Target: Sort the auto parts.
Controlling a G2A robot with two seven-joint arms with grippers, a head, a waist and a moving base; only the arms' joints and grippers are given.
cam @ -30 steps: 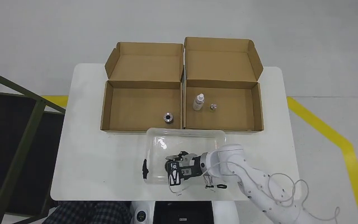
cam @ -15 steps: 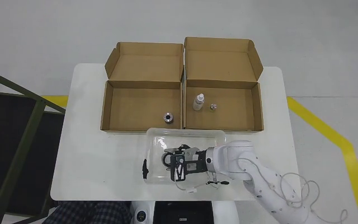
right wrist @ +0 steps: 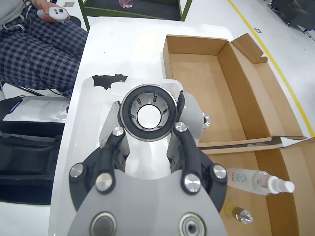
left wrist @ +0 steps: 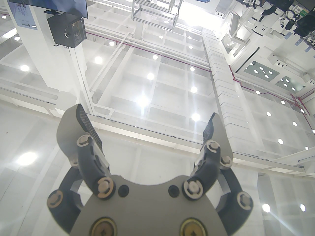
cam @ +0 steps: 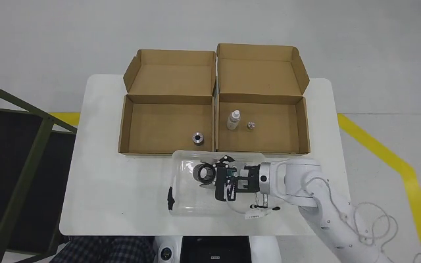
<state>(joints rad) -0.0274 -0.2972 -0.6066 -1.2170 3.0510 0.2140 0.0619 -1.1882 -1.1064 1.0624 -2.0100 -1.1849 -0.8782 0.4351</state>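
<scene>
- Jaws of the right gripper (right wrist: 149, 103) are clamping one bushing (right wrist: 149, 114) by its sides. Jaws of the left gripper (left wrist: 147, 115) are standing spread wide, gripping nothing.
- Bushing, one: a black outer ring is wrapping a bright metal sleeve, with the bore facing the wrist camera. It is sitting over the clear plastic bin (cam: 181, 161), toward the wall nearest the boxes.
- Cardboard boxes, two, are lying open side by side beyond the bin.
- The left box (cam: 158, 128) is holding one short metal cylinder (cam: 198, 138).
- The right box (cam: 276, 128) is holding one spray bottle (right wrist: 256, 178), which is carrying a printed label, and one yellowish vial (right wrist: 237, 213) with a metal cap.
- Black tape piece (right wrist: 109, 79), one, is sticking to the bin's rim.
</scene>
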